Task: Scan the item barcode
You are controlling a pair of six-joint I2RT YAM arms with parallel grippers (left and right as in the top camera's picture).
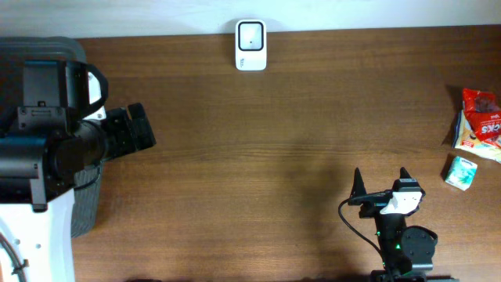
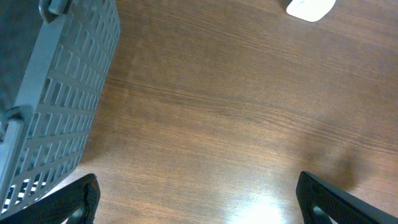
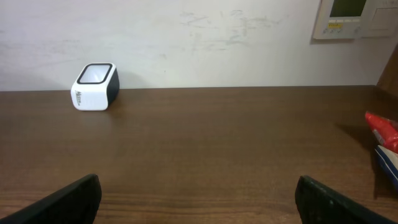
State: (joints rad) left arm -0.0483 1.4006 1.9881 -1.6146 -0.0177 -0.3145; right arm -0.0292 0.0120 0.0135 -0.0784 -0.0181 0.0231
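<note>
A white barcode scanner [image 1: 250,45] stands at the table's far edge, its window facing up; it also shows in the left wrist view, scanner [image 2: 311,9], and the right wrist view, scanner [image 3: 95,86]. At the right edge lie a red snack bag [image 1: 479,117] and a small green-and-white box [image 1: 461,172]; the bag's corner [image 3: 382,129] shows in the right wrist view. My left gripper [image 1: 147,127] hovers open at the left, over bare wood [image 2: 199,199]. My right gripper [image 1: 381,174] is open near the front, left of the box, holding nothing [image 3: 199,199].
A grey slatted basket [image 2: 62,93] stands at the table's left end, under the left arm [image 1: 47,149]. A wall [image 3: 199,37] with a control panel [image 3: 354,18] rises behind the table's far edge.
</note>
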